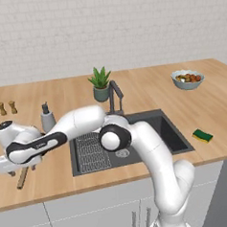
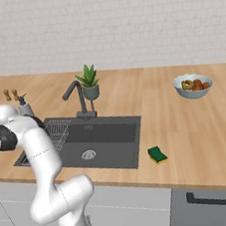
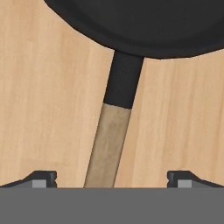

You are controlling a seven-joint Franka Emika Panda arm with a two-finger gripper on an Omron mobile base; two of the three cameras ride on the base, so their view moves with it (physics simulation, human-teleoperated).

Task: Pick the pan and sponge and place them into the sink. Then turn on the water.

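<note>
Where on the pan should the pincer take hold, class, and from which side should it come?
Grip the pan by its long wooden handle, coming straight down from above. The handle lies flat on the counter, is narrow, and already runs between the open pincer tips, one on each side. The round black body looks too wide to span. A hold nearer the dark neck would probably tip less.

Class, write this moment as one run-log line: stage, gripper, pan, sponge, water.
stage: reaching for pan | gripper: open, astride handle | pan: on counter | sponge: on counter, right of sink | water: off
</note>
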